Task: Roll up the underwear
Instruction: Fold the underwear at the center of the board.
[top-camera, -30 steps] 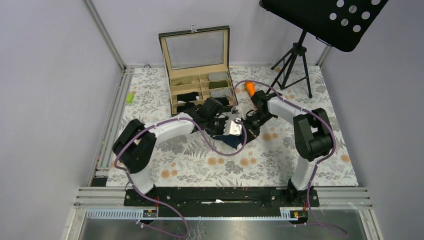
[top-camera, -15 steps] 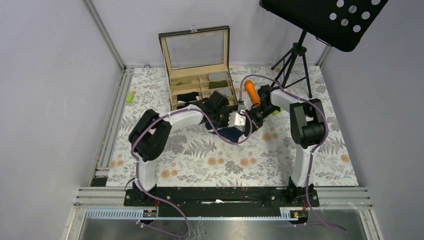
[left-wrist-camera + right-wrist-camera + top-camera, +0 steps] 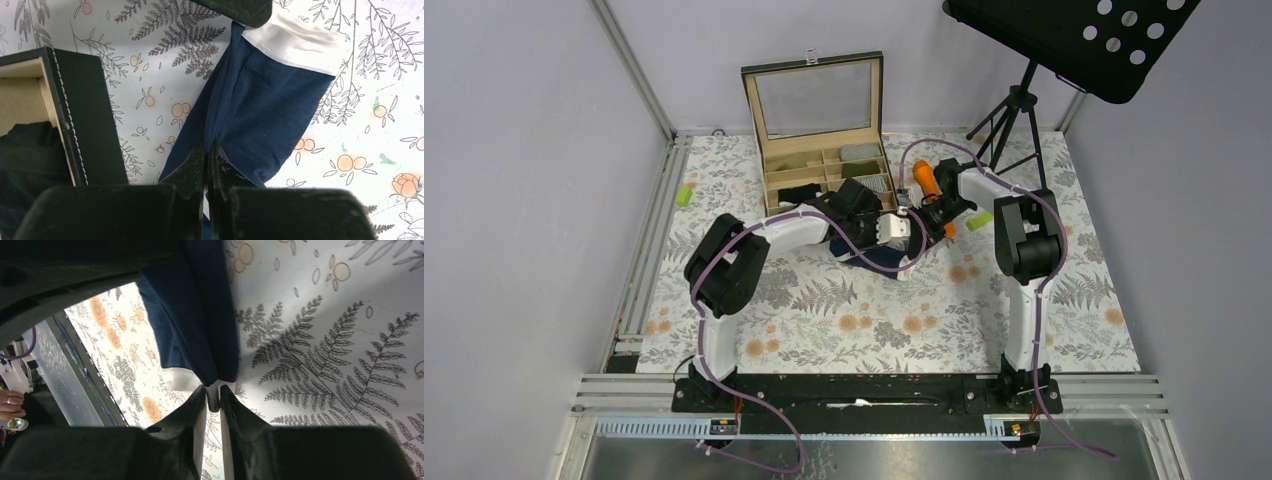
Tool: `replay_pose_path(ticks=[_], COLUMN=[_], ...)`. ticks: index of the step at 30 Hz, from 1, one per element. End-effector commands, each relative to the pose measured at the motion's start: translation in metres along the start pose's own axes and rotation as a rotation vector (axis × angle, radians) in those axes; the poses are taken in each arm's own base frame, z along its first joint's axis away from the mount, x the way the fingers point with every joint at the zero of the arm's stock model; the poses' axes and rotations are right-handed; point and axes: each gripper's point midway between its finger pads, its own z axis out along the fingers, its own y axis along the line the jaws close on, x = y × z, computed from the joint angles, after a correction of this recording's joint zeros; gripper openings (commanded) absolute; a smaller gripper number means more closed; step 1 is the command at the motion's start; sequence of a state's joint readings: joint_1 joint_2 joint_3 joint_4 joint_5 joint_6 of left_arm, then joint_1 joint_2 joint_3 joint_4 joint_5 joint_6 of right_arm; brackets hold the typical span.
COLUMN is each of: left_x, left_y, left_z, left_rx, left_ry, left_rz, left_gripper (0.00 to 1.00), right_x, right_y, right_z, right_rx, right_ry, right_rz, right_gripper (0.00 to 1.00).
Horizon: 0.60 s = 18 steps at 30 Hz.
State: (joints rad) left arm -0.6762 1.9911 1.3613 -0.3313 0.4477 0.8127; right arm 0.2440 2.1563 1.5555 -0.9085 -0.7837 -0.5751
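The navy blue underwear (image 3: 265, 100) with white trim (image 3: 295, 42) is stretched between my two grippers just above the flowered mat, near the box's front right corner. In the top view it (image 3: 876, 262) is mostly covered by the arms. My left gripper (image 3: 209, 150) is shut on one pinched fold of it. My right gripper (image 3: 214, 390) is opening on the opposite edge (image 3: 200, 330), by the white trim. Black underwear (image 3: 25, 150) lies in the box. The olive-tan one (image 3: 860, 169) sits in a box compartment.
The open wooden box (image 3: 824, 130) with its raised glass lid stands behind the grippers; its dark wall (image 3: 85, 115) is close to my left gripper. An orange carrot-shaped stick (image 3: 926, 180) and a green cylinder (image 3: 980, 221) lie by the right arm. Another green piece (image 3: 684, 195) lies far left. A tripod (image 3: 1014, 120) stands back right.
Both grippers have carried the navy underwear away from me, toward the box's front right corner. Both arms are now stretched further forward.
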Motion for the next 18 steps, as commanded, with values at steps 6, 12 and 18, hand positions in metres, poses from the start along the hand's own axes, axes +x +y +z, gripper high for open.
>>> replay_pose_path(ticks=[6, 12, 18], left_x=[-0.022, -0.029, -0.037], left_y=[0.028, 0.033, 0.038], left_z=[-0.017, -0.031, -0.052], left_rx=[-0.095, -0.152, -0.228], left_ry=[-0.062, -0.073, -0.111], left_rz=[-0.073, -0.161, -0.224], left_gripper=[0.06, 0.29, 0.43], right_x=[-0.021, -0.022, -0.016], right_y=[0.006, 0.012, 0.0], right_z=[-0.019, -0.014, -0.004], right_rx=[0.022, -0.021, -0.008], right_ry=[-0.028, -0.043, -0.013], right_rz=[0.012, 0.065, 0.074], right_gripper=[0.52, 0.63, 0.68])
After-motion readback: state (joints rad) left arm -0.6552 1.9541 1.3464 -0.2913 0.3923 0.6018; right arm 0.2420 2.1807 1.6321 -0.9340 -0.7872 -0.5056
